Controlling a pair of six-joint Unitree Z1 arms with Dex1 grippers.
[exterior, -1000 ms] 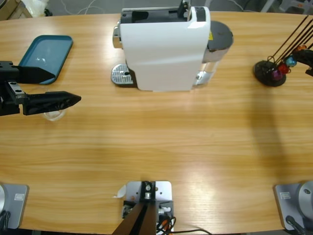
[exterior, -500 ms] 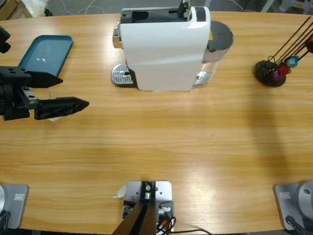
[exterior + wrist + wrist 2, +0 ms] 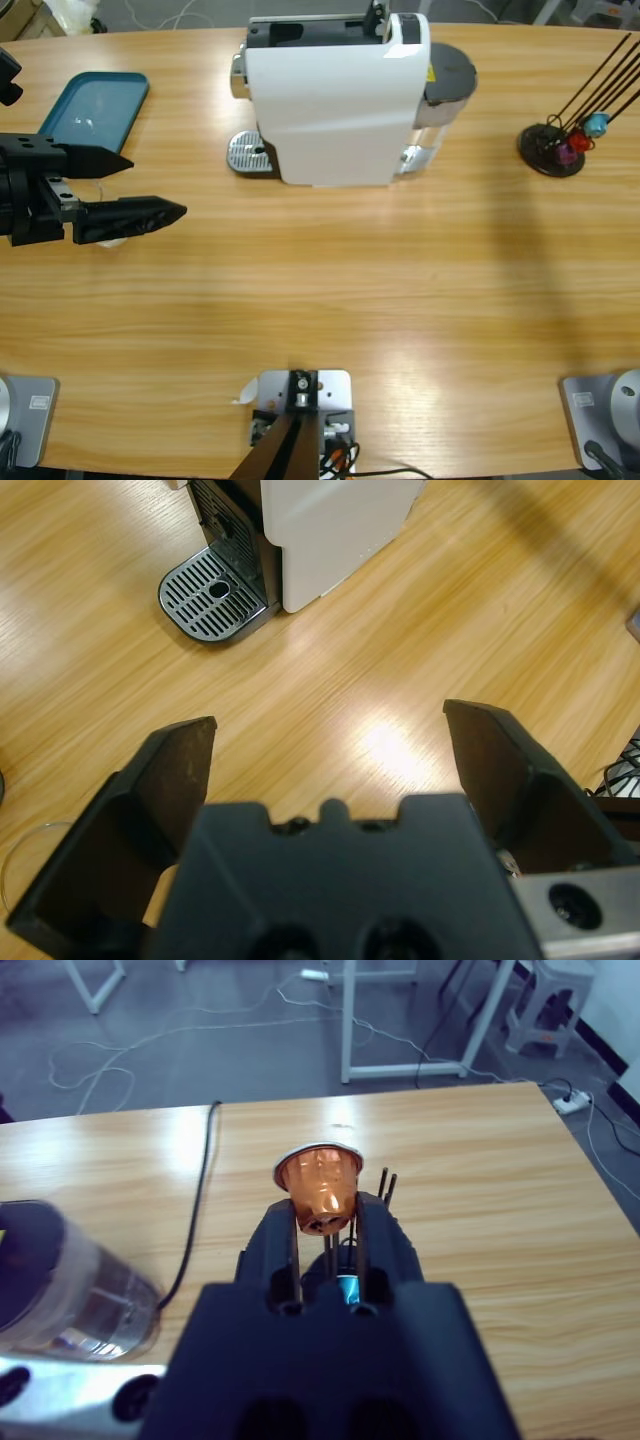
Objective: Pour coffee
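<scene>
My left gripper hangs over the table's left part, open and holding nothing, pointing at the white coffee machine. In the left wrist view the left gripper faces the machine's metal drip grate. A clear glass tumbler shows only as a rim beside the jaw, and in the high view the tumbler peeks out under the lower jaw. No coffee is visible. My right gripper is shut on an orange capsule; it is outside the high view.
A teal tray lies at the far left. A black capsule stand with thin rods and coloured capsules stands at the right. The machine's clear water tank sits close to the right gripper.
My left gripper has slid right, over the tumbler. The right gripper has left the high view's right edge, and the orange capsule is gone from the stand's rods.
</scene>
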